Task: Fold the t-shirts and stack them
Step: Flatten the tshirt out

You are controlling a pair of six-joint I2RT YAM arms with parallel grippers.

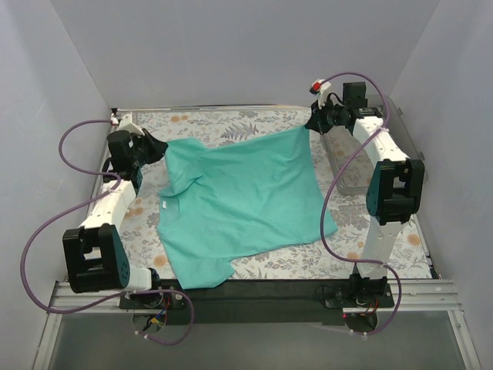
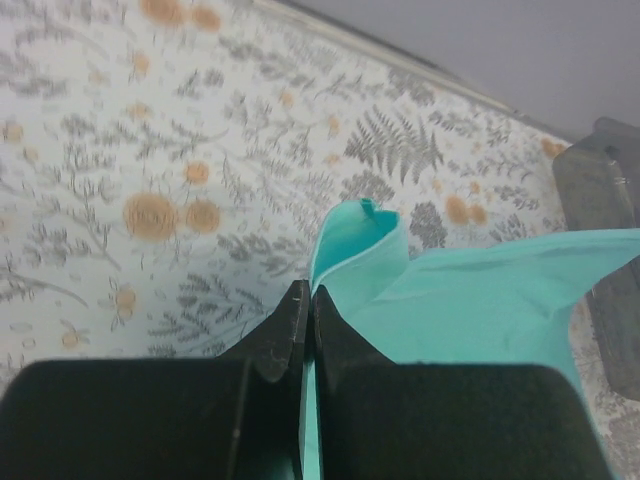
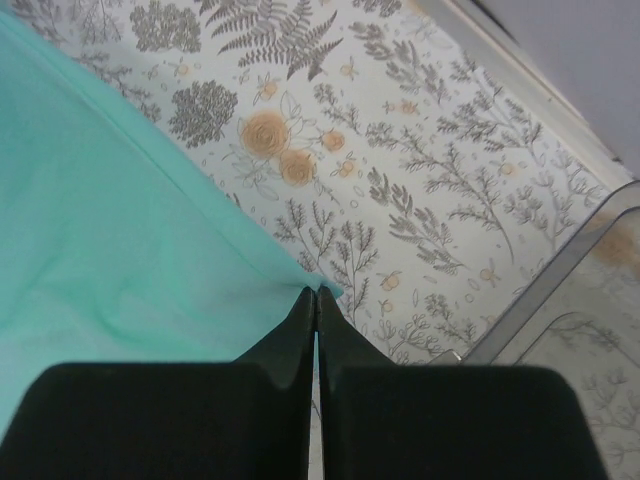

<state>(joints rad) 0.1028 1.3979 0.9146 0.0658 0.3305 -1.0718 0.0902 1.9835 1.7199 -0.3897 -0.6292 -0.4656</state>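
- The teal t-shirt (image 1: 246, 200) lies mostly flat in the centre of the top view, on the floral-patterned worktop (image 1: 223, 123). Its neck opening (image 1: 166, 202) faces the left of the frame and its hem faces the right.
- The left tool (image 1: 159, 146) sits at the upper left of the top view. Its jaws are closed narrow on the garment's upper-left corner. The left wrist view shows a thin teal layer running between the jaws, with a small curled flap standing up just beyond the tips.
- The right tool (image 1: 312, 125) sits at the upper right of the top view. Its jaws are likewise closed narrow, and the hem corner ends right at their tips in the right wrist view. The hold takes in very little cloth.
- Purpose of the two holds, as a judgement: one pinch at each end of the upper edge keeps that edge taut and lets both arms carry it together. This suits either spreading the shirt flat or bringing the upper edge down over the body for a first fold.
- The fabric near the left tool is bunched and doubled over, so that side probably needs smoothing before a clean fold.
- Risk: the shallow grip at the hem corner could slip if the arms pull apart.
- A clear plastic bin (image 1: 348, 171) stands at the right of the top view, just beside the shirt's right edge. The worktop pattern shows through its walls, and no contents can be made out inside it.
- No folded stack is visible, so the task appears to be at an early stage.
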